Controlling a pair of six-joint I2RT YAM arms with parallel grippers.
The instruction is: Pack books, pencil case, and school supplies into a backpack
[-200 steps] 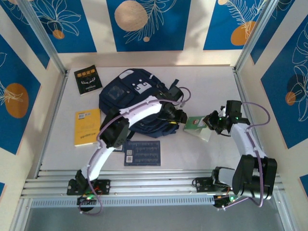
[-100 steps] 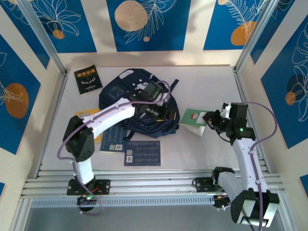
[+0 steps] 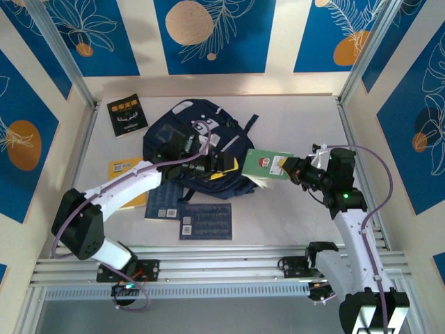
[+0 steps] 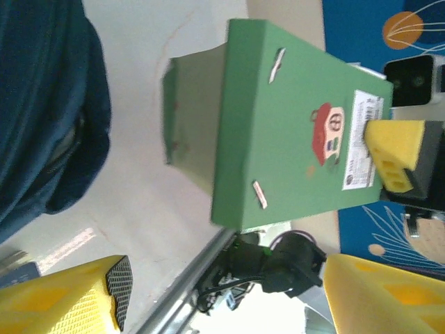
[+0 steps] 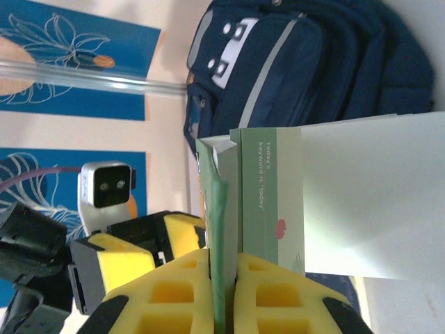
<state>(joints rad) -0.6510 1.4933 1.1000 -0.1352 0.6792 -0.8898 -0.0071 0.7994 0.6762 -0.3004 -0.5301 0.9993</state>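
- Top external view: found the right end effector (image 3: 295, 169) clamped on one end of the thin green card-like booklet (image 3: 266, 163), which was held above the pale grey counter (image 3: 299, 118), just beside the right side of the navy blue fabric backpack (image 3: 167, 136).
- Found the left end effector (image 3: 221, 162) over the backpack's right part, pointed at the booklet, jaws spread wide with nothing between them.
- Left wrist view: saw its yellow foam fingers (image 4: 69, 299) far apart at the lower corners, the left end effector (image 4: 229, 299) empty, and the green card-like booklet (image 4: 292, 132) ahead, showing a small red house picture and a white label, pinched at the label end by a yellow finger of the other arm.
- Right wrist view: saw the right end effector (image 5: 224, 278) pressed tight on the booklet's (image 5: 268, 202) edge, the backpack (image 5: 313, 62) beyond it.
- Noted the black paperback with yellow title (image 3: 126, 115) at the counter's far left, the yellow-orange paperback (image 3: 122, 172) left of the backpack, partly under the left arm, and two dark blue paperbacks (image 3: 206, 221) near the backpack's near edge.
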